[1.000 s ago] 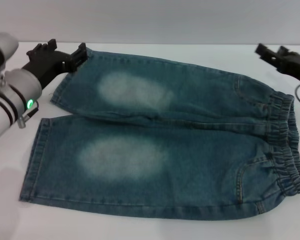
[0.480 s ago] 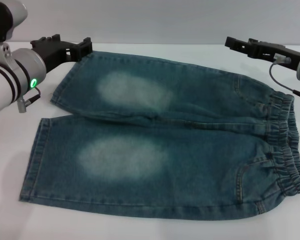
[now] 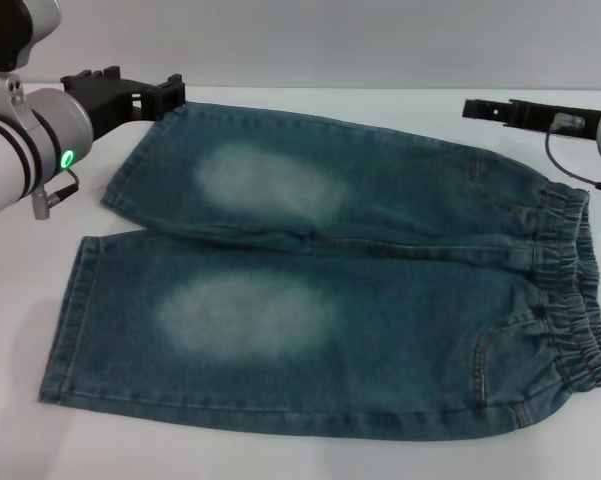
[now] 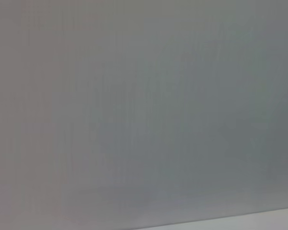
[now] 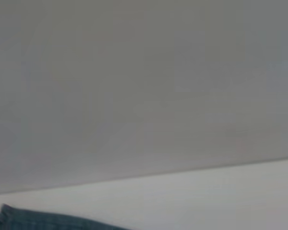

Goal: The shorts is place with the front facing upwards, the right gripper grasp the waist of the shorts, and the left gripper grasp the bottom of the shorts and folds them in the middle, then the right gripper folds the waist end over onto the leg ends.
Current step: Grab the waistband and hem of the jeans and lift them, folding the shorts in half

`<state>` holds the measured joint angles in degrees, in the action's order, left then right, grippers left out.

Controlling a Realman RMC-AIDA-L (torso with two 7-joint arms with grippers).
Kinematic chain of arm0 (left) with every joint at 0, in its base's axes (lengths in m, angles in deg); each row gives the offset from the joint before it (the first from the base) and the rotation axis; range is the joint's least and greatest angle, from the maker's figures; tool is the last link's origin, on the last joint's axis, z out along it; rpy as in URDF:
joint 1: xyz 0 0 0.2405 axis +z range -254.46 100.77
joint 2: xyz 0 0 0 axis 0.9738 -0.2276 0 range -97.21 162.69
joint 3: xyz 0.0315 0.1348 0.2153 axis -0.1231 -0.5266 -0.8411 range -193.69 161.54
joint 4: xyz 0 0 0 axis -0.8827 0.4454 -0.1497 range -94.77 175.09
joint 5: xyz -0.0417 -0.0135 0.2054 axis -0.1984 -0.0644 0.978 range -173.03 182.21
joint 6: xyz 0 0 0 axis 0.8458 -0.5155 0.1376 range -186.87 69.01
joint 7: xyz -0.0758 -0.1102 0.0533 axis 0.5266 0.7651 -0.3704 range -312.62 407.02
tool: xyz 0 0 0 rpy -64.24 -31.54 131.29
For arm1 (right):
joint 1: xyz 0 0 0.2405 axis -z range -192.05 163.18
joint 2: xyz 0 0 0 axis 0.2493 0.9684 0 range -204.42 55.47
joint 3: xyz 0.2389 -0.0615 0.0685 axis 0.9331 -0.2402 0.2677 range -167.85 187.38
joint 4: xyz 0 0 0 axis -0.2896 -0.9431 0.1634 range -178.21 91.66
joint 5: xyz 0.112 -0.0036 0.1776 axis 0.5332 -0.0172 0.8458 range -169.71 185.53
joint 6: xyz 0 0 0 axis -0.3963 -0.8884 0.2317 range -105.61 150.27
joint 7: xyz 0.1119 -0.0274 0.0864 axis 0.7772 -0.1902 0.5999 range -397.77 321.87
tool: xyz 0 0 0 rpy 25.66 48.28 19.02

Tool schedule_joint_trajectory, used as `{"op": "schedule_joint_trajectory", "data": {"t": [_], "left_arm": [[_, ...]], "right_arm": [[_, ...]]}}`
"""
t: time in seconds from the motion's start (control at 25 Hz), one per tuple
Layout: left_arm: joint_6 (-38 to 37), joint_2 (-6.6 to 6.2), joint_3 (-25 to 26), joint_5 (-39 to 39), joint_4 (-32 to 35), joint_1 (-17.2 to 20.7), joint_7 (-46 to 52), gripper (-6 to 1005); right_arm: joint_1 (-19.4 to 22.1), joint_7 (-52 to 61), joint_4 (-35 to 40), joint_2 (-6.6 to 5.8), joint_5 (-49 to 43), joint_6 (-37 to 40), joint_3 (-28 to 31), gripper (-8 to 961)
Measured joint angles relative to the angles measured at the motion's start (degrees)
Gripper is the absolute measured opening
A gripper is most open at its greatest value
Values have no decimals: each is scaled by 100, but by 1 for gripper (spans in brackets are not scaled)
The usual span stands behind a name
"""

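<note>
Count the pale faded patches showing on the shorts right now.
2. One patch is on the far leg of the shorts, one patch on the near leg. The underside is hidden.

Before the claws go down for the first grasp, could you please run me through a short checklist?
1. The shorts lie flat, front up: ok.
2. Waist end uncovered for the right claw: ok.
3. Bottom of the shorts uncovered for the left claw: ok.
4. Left claw near the far leg's hem, holding nothing: ok.
5. Right claw fingers parted: cannot tell.
6. Right claw over the waist: not ok, beyond the far edge.
</note>
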<state>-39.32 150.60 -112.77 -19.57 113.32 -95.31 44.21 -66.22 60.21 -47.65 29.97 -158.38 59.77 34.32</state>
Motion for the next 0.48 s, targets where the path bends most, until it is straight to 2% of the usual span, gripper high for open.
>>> {"op": "schedule_joint_trajectory", "data": {"t": [0.16, 0.2, 0.28, 0.32, 0.36, 0.4, 0.44, 0.48], "left_arm": [[2, 7, -7, 22, 14, -20, -2, 785], [5, 8, -7, 29, 30, -20, -5, 785], [11, 9, -10, 33, 59, -7, -9, 784], [13, 9, -14, 34, 70, -2, -11, 784], [24, 9, -15, 35, 83, 6, -11, 784], [36, 9, -19, 35, 96, 8, -11, 784], [77, 7, -17, 39, 117, 13, -11, 784], [149, 5, -18, 42, 173, 26, -12, 784]], "right_arm": [[-296, 1066, 733, 130, -82, 516, -961, 829], [-380, 1423, 1129, 236, -82, 871, -1286, 829], [-477, 2053, 2083, 545, -82, 1568, -1864, 829], [-500, 2298, 2632, 737, -78, 1876, -2151, 828], [-494, 2596, 3430, 1030, -69, 2250, -2534, 828], [-409, 2981, 4553, 1387, -17, 2794, -3106, 828], [-409, 2981, 4553, 1387, -17, 2794, -3106, 828], [-290, 3192, 5175, 1462, 137, 3125, -3479, 828]]}}
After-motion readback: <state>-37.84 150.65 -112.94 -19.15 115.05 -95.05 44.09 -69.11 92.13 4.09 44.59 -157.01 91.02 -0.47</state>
